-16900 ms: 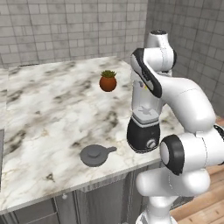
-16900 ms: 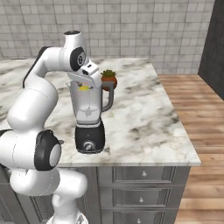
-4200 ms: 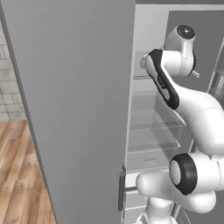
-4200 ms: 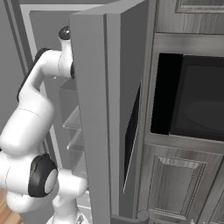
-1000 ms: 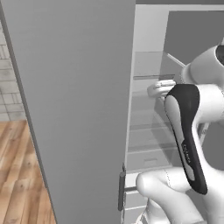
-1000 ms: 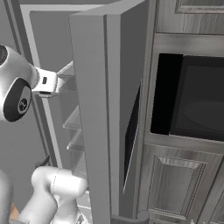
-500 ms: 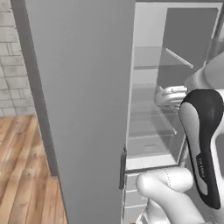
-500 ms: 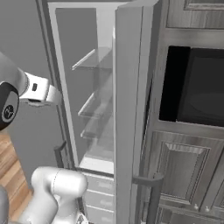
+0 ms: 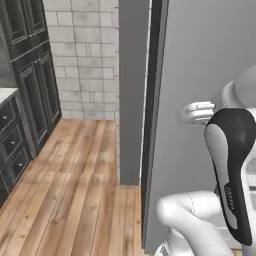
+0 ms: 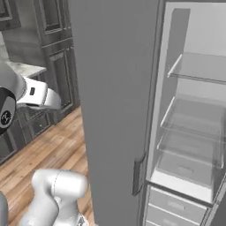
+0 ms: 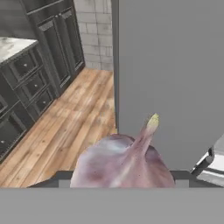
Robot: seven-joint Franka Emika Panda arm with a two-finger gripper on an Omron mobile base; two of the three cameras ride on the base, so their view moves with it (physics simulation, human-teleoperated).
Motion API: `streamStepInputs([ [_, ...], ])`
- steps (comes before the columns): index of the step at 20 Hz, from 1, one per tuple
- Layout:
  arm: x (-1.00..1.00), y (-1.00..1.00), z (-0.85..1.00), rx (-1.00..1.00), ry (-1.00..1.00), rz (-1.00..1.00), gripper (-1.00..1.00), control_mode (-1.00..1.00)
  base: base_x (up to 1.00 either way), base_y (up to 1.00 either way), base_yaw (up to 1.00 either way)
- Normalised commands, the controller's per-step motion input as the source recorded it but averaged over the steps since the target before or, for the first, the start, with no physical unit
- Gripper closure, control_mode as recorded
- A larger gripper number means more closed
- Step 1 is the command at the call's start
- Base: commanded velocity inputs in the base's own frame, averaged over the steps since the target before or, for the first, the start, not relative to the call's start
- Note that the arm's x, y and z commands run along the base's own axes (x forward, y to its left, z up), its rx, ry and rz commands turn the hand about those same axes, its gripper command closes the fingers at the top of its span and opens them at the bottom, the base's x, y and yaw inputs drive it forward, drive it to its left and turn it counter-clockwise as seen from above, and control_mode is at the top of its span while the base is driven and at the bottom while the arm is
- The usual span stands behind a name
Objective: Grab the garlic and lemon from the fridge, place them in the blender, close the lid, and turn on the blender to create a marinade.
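A purple-white garlic (image 11: 122, 162) with a yellowish tip sits large at the bottom of the hand view. My gripper (image 11: 118, 178) is shut on it, with dark fingers (image 11: 180, 176) showing at either side of the bulb. The fridge (image 10: 114, 88) stands with its grey door swung wide. Its pale interior with glass shelves (image 10: 196, 66) and white drawers (image 10: 176, 205) is on the right of the right base view. The same grey door (image 9: 200, 60) rises behind my arm in the left base view and fills the right of the hand view (image 11: 175, 65). The lemon, blender and lid are out of view.
Dark cabinets with drawers (image 9: 25, 100) line the left, under a marble counter corner (image 11: 13, 46). A wooden floor (image 9: 75, 190) stretches between them and the fridge. A pale tiled wall (image 9: 85, 50) stands behind. The door's dark handle (image 10: 137, 176) sticks out at its edge.
The whole picture has swung from the fridge's inside toward the floor and cabinets, so the cameras moved. My arm has come out from the shelves.
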Motion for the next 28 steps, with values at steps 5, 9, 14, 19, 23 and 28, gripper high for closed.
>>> streamStepInputs([
  [5, 0.0, 0.0, 0.0, 0.0, 0.0, 0.0, 1.0, 1.0, -0.04, 0.94, 0.58],
  [9, 0.0, 0.0, 0.0, 0.0, 0.0, 0.0, 1.0, 1.0, -0.17, 0.56, 0.82],
  [14, 0.0, 0.0, 0.0, 0.0, 0.0, 0.0, 1.0, 1.0, -0.07, 0.46, 0.85],
  [19, 0.0, 0.0, 0.0, 0.0, 0.0, 0.0, 1.0, 1.0, 0.0, 0.39, 0.85],
  [23, 0.0, 0.0, 0.0, 0.0, 0.0, 0.0, 1.0, 1.0, 0.0, 0.47, 0.8],
  [28, 0.0, 0.0, 0.0, 0.0, 0.0, 0.0, 1.0, 1.0, 0.0, 0.44, 0.81],
])
